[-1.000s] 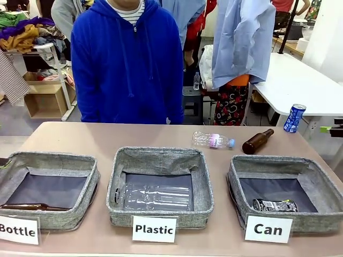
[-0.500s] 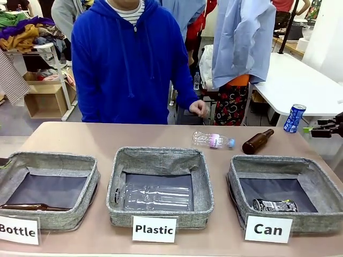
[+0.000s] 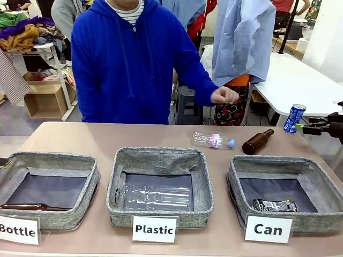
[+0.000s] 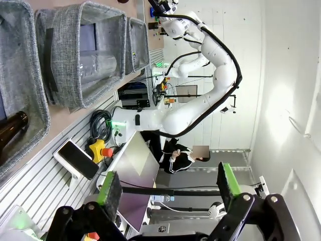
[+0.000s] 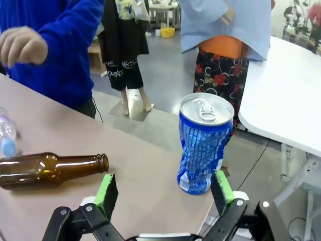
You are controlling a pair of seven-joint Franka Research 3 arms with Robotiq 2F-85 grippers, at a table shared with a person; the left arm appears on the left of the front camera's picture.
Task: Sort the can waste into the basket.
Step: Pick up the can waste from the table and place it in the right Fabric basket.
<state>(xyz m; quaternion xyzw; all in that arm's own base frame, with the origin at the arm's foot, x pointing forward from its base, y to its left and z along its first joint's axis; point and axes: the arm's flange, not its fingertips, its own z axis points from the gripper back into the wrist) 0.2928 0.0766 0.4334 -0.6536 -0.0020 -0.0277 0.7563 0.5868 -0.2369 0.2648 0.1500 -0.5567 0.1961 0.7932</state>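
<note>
"Since the right gripper [image 5: 163, 193] has its green pads [image 5: 220, 187] spread wide with nothing between them, I'd say it's lining up on the Pocari Sweat can [image 5: 203, 143]; would you go straight in?"

"Not quite; from the wrist camera the can stands upright but dented, beyond the fingertips and off to one side, nearly in line with one pad rather than midway between the two; I'd shift sideways to centre it first, then advance so the pads take the body below the rim."

"Gently, I'd think; it's crumpled thin metal, and it stands close to the far corner of the table [image 5: 140, 165]; a nudge from that pad could tip it over the edge."

"Agreed; and the brown glass bottle [image 5: 50, 170] lies on its side ahead of the other pad, so the approach wants to keep clear of it; the person's hand [image 3: 224, 96] hovers above the far edge, well apart from the can."

"Where does it go after?"

"Into the Can basket [image 3: 236, 171], the one nearest that arm; a black can [image 3: 274, 205] lies by its front wall already, so the blue one looks like the last."

"And the left gripper [image 4: 168, 186]?"

"Spread open too, holding nothing, out by the Bottle basket [image 3: 92, 179]."
</note>
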